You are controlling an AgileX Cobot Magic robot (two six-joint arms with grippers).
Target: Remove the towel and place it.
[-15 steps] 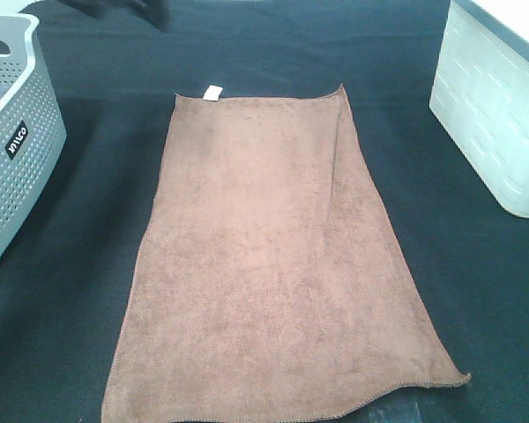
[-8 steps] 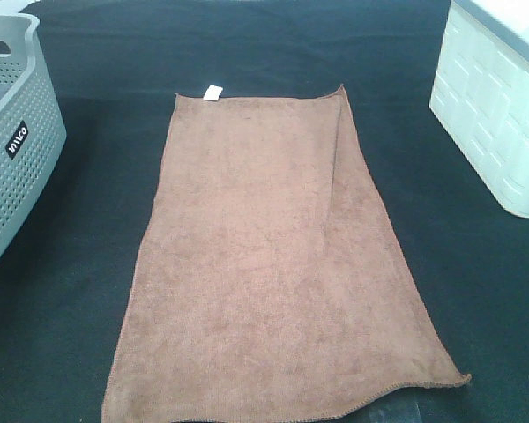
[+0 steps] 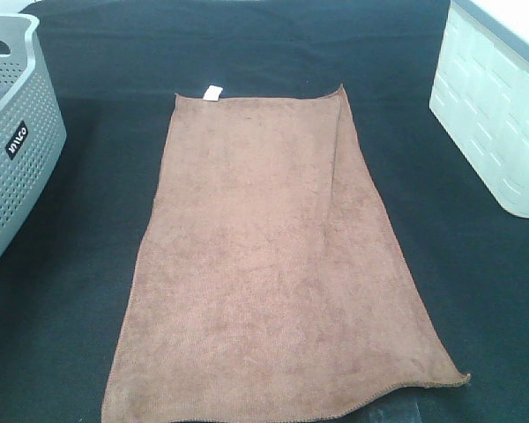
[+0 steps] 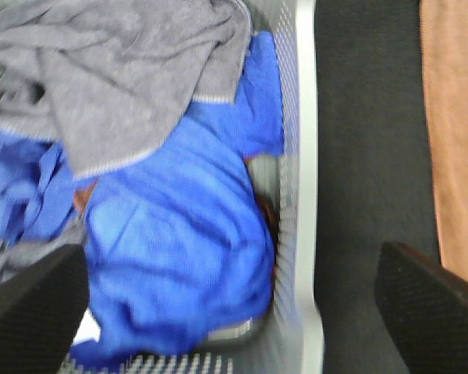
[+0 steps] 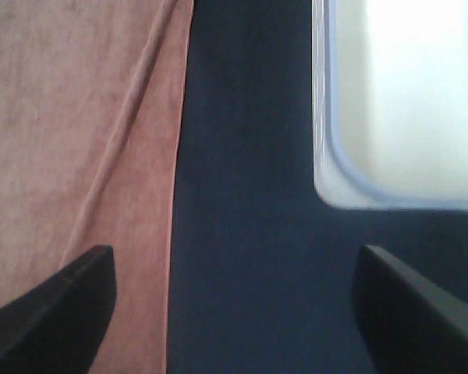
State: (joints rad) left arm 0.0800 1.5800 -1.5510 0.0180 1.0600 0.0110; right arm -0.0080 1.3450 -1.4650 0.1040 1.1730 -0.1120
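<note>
The towel (image 3: pixel 273 264) lies flat mid-worktop (image 3: pixel 476 291) on black cloth, between grey basket (image 3: pixel 18 150) and white bin (image 3: pixel 494 115). Both pincers, left (image 4: pixel 234 304) and right (image 5: pixel 234 304), gape empty.

The towel (image 3: pixel 273 264) is plain brown, with a small white tag (image 3: pixel 212 92) at its far short edge. It lies on a black table cloth (image 3: pixel 476 291). To the left of the towel the basket (image 3: pixel 13 167) is grey with a pattern of small holes and a black label with white letters. Inside this basket are a grey cloth (image 4: pixel 117 78) and a bright blue cloth (image 4: pixel 179 249). To the right of the towel the bin (image 3: pixel 494 123) is white with a brick-like relief pattern.
</note>
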